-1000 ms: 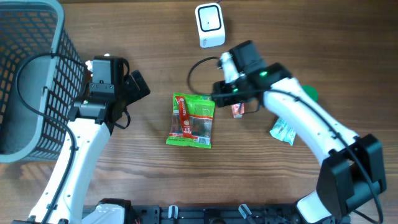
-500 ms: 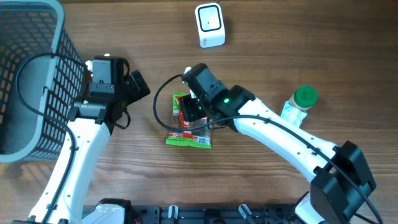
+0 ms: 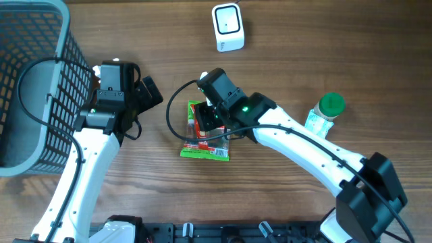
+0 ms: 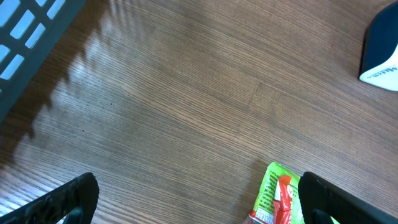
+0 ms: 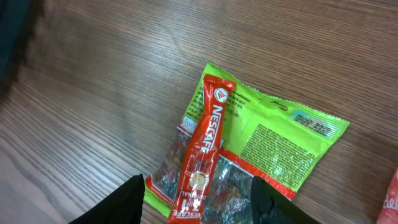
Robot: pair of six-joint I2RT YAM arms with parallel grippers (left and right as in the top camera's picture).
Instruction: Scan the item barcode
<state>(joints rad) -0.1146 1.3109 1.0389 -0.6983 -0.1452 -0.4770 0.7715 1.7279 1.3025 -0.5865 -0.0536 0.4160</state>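
My right pincer [image 5: 199,202] hangs, fingers apart, over the red stick [image 5: 202,149] lying on the green packet [image 5: 280,143] mid-counter [image 3: 337,40]. I judge this the pick-up: next I lower, close on the stick, then carry it to the scanner [image 3: 227,27]. My left pincer [image 4: 196,199] gapes, empty.

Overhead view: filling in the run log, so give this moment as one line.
right pincer: open over red Nescafe stick on green pouch | left pincer: open, empty
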